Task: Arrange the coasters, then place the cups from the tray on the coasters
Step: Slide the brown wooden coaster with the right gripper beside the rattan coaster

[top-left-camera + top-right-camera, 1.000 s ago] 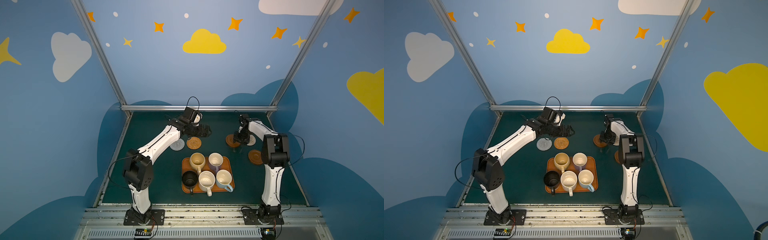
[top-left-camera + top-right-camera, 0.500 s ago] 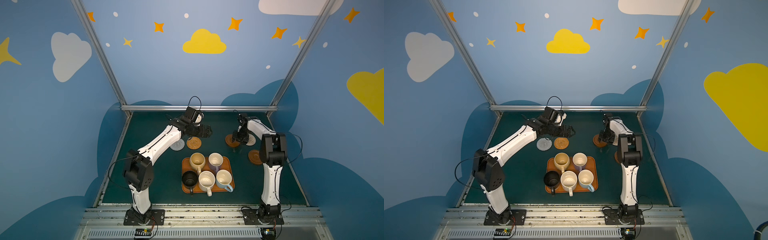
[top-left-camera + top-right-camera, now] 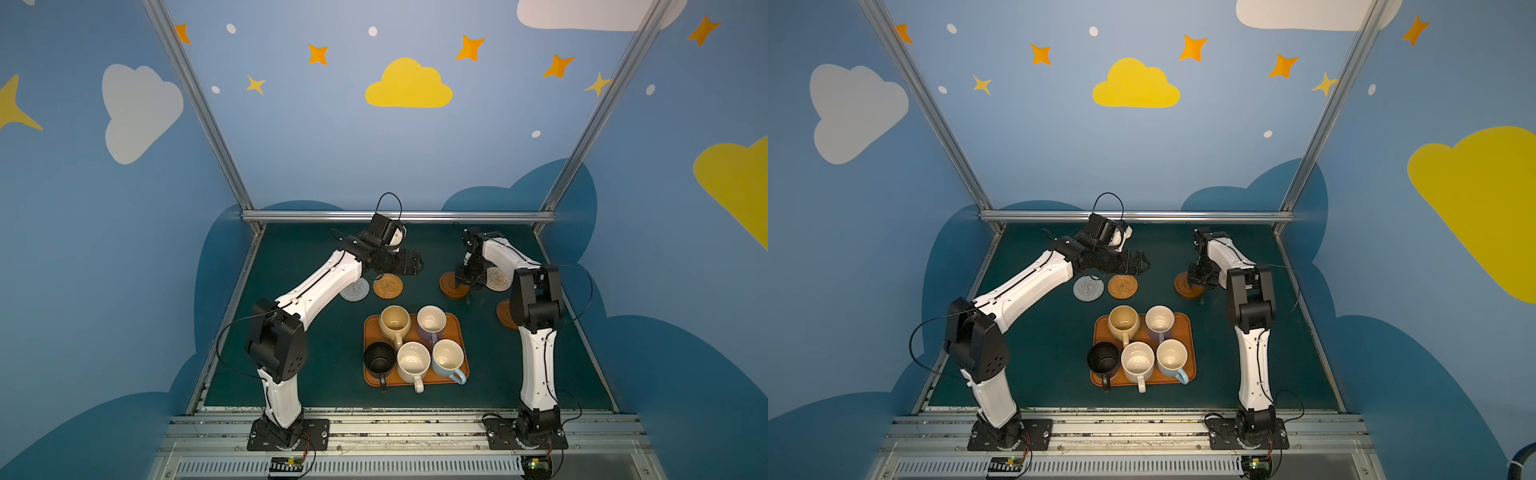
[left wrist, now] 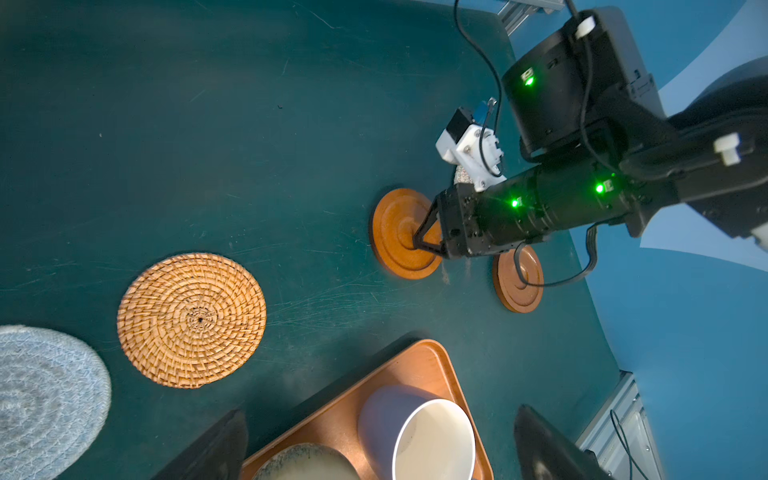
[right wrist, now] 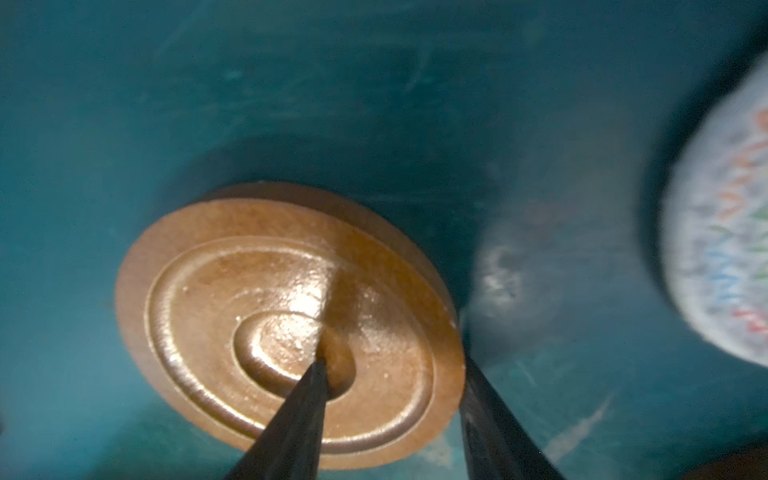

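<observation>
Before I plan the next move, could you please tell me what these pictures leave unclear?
Right hand: whether it clamps the wooden coaster; right wrist view blurred, top views too small.
Second wooden coaster: mostly behind the right arm in a top view.
Pale woven coaster: blurred and cut by the right wrist view's edge.
Grey-white coaster: cut by the left wrist view's edge.

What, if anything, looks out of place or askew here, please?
Only the wooden coaster: the right gripper pinches it between centre and rim, and it may sit slightly tipped. Nothing else stands out.
</observation>
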Action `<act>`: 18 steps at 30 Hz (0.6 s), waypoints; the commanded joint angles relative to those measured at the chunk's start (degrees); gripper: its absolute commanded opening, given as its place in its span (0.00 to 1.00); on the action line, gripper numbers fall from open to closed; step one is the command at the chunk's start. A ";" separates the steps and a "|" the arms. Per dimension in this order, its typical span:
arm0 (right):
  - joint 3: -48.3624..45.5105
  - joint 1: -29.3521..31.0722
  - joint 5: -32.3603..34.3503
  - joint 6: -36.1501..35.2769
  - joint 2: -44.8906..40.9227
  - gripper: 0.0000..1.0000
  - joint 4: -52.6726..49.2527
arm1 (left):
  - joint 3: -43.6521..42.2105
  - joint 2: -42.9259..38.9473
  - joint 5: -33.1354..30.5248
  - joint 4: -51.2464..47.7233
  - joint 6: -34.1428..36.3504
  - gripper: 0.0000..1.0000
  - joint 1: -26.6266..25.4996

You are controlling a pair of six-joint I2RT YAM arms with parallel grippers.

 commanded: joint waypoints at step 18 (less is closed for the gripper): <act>11.75 8.38 -3.68 2.84 6.58 0.50 -5.56 | -11.34 -4.08 3.96 9.21 -7.77 1.00 5.04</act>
